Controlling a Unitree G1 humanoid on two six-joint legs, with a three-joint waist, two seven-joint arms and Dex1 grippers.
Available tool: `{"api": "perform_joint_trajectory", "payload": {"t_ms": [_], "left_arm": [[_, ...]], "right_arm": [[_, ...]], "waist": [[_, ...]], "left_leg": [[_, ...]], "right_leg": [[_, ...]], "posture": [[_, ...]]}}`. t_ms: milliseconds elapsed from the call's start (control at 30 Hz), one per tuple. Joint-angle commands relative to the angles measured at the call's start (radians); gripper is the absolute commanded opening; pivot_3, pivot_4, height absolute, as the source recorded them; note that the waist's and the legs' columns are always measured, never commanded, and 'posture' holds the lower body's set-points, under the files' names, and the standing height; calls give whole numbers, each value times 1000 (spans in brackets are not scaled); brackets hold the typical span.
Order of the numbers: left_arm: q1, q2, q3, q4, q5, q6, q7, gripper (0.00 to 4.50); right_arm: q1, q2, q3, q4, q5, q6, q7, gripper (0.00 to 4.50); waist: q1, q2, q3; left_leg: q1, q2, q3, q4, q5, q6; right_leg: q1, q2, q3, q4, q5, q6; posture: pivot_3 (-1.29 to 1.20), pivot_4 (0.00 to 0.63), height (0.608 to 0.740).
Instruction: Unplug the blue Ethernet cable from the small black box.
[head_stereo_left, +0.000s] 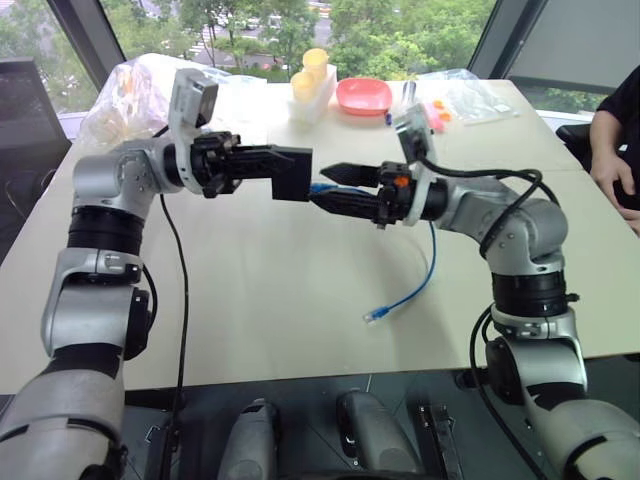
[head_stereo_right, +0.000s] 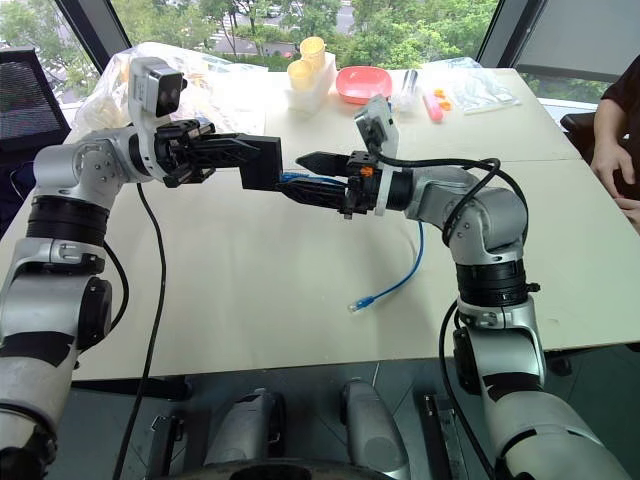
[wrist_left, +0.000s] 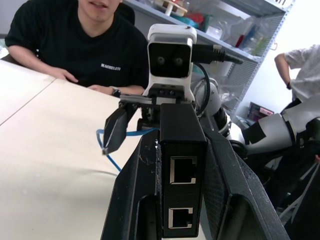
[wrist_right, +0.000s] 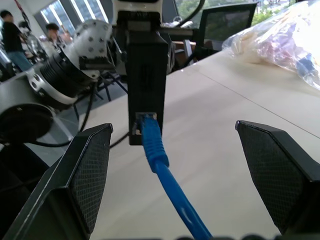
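The small black box (head_stereo_left: 291, 173) serves as the landmark: it is held in the air above the pale surface (head_stereo_left: 270, 300), pinched between the fingers of the left pincer (head_stereo_left: 268, 160), which is pressed together on it. In the left wrist view the box shows two empty ports stacked on the side that faces that camera. Nearest the robot, well below and to the right of the box, the loose end of the blue Ethernet cable (head_stereo_left: 408, 292) lies on the surface with its clear plug near the front edge. From there the cable rises in a curve toward the right arm and runs on to the box, where its other plug sits in a port on the side facing the right pincer (head_stereo_left: 332, 187). That pincer is spread wide just beside the box, its two fingers standing on either side of the plugged-in end without touching it, as the right wrist view shows. Beyond the box, at the far edge of the surface, stand a pink bowl (head_stereo_left: 363, 95), yellow cups (head_stereo_left: 309, 72) in a white holder, and clear plastic bags (head_stereo_left: 125, 90). A person's hand (head_stereo_left: 608, 175) rests at the far right side.
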Motion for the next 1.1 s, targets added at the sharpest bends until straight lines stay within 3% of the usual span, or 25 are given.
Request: {"api": "perform_joint_trajectory", "payload": {"t_ms": [33,300,400,600,633,1100], "left_arm": [[-14,11,14,-6,-6,-16,-5,478],[-16,5,19,-11,-8,-14,-5,478],[-14,5,21,-13,-8,-13,-5,478],[-9,3,22,-15,-3,-15,-5,478],[-8,3,22,-15,-2,-16,-5,478],[-32,5,41,24,13,-38,-5,478]], "right_arm": [[-11,-9,-15,-39,29,-7,-4,4113],[-2,3,7,-25,13,-35,-24,4113],[1,4,10,-24,17,-41,-27,3366],[2,8,19,-14,13,-59,-33,553],[3,7,20,-14,14,-60,-33,381],[19,-16,12,-21,49,-47,-6,384]], "waist": [[-1,0,0],[-1,0,0],[0,0,0],[-1,0,0],[0,0,0],[0,0,0]], "left_leg": [[0,0,0,0,0,0],[0,0,0,0,0,0],[0,0,0,0,0,0],[0,0,0,0,0,0],[0,0,0,0,0,0],[0,0,0,0,0,0]], "right_leg": [[0,0,0,0,0,0],[0,0,0,0,0,0],[0,0,0,0,0,0],[0,0,0,0,0,0],[0,0,0,0,0,0],[0,0,0,-1,0,0]], "posture": [[0,150,737],[0,150,737],[0,150,737],[0,150,737],[0,150,737],[0,150,737]]}}
